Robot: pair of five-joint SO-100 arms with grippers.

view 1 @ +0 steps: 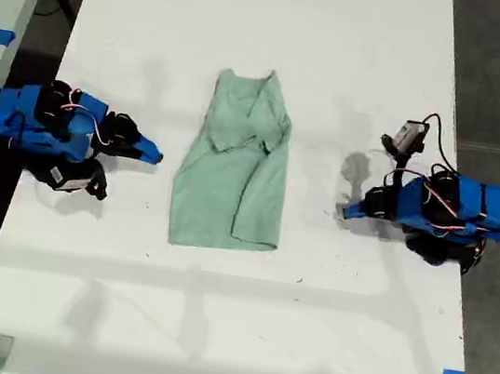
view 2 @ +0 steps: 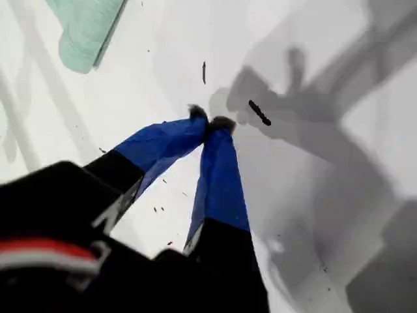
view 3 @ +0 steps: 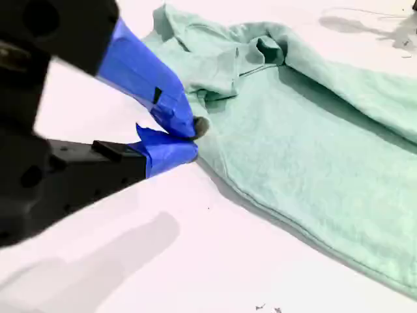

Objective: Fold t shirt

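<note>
Garment status: the t shirt (view 1: 232,180) lies flat near the middle of the white table (view 1: 209,331), forming a narrow column. Its bunched collar end points toward the exterior view's top and its hem toward the bottom. The sides appear turned inward, so the lengthwise folds are probably done and a crosswise fold is not yet made.

The second claw (view 1: 154,156) sits just beside the shirt's edge on the exterior view's left. Its jaws are closed and hold nothing. The first claw (view 1: 348,211) rests over bare table on the exterior view's right, apart from the cloth. Its tips are pressed together and are also empty.

Hazards from this state:
- Either claw must open before it reaches the cloth. A closed tip would push the edge and undo the side folds.
- Pinching only the top layer at the hem would peel the stack open instead of lifting it whole.
- The loose, crumpled collar area may shift if the two arms lift unevenly, which would skew the final fold.
</note>
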